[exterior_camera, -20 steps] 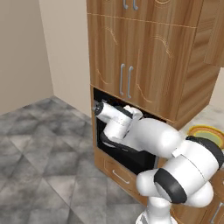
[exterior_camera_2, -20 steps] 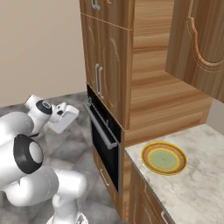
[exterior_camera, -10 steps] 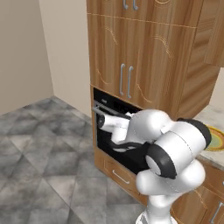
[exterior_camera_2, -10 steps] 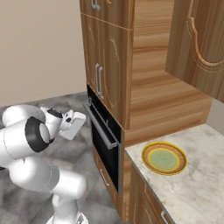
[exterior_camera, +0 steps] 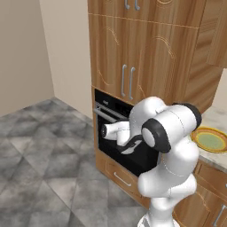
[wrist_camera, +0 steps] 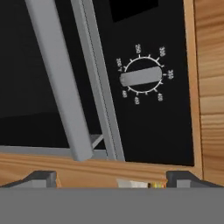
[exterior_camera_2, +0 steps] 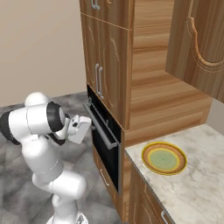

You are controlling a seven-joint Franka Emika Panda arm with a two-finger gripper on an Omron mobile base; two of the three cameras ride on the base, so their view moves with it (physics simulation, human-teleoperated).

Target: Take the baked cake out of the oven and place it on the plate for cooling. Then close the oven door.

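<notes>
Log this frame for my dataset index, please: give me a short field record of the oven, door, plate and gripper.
oven: black, built into wooden cabinetry
oven door: up, looks closed or nearly so
door handle: silver bar, close before the hand camera
temperature knob: on the control panel, beside the handle
plate: on the counter, nothing on it
gripper: open, facing the oven front, holding nothing
cake: not seen

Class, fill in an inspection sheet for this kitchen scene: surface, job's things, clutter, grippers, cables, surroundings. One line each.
Surface: pale marble counter, right of the oven.
Job's things: plate on the counter, nothing on it; oven with door shut or nearly so, bar handle close to the hand camera; cake nothing seen.
Clutter: nothing seen.
Grippers: gripper open, at the oven front, holding nothing.
Cables: nothing seen.
Surroundings: wooden cabinets, grey tiled floor, beige wall.
</notes>
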